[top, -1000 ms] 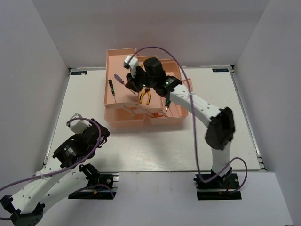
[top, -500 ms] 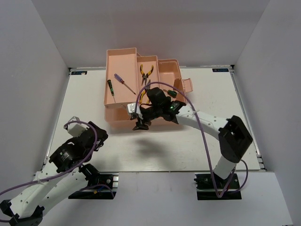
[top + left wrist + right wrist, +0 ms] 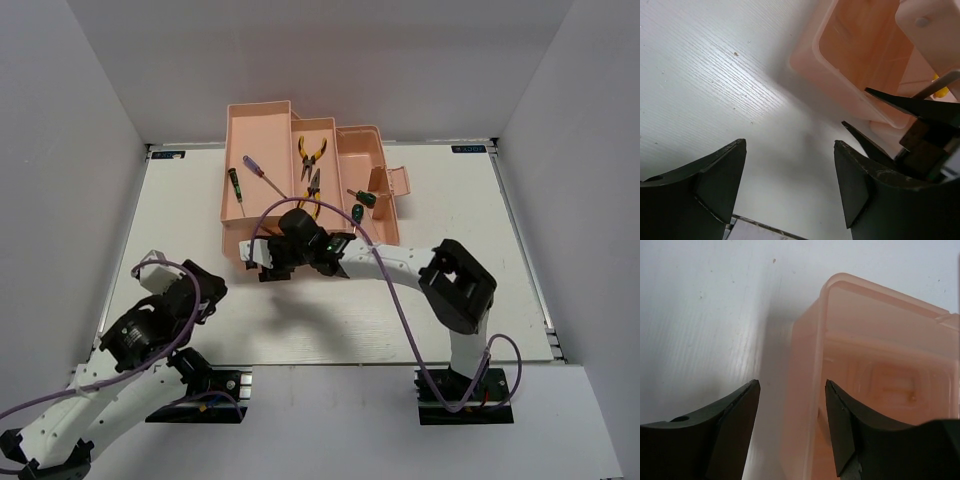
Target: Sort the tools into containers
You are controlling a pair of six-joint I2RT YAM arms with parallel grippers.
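Observation:
The pink toolbox [image 3: 258,125] stands unfolded at the table's far middle. In its trays lie two yellow-handled pliers [image 3: 312,152] [image 3: 309,190], a blue-red screwdriver [image 3: 262,172], a slim black-green screwdriver [image 3: 237,190] and two stubby green screwdrivers [image 3: 362,196] [image 3: 357,212]. My right gripper [image 3: 262,263] is open and empty at the box's near left corner. In the right wrist view this gripper [image 3: 792,390] straddles the tray wall [image 3: 812,340]. My left gripper [image 3: 790,145] is open over bare table, near left of the box [image 3: 850,45]. It holds nothing.
White walls close in the table on three sides. A purple cable loops from the right arm [image 3: 400,262] over the box's near side. The right gripper's fingers [image 3: 890,100] show at the right of the left wrist view.
My right gripper has opened and swung from above the box's middle down to its near left corner. The left arm has barely shifted.

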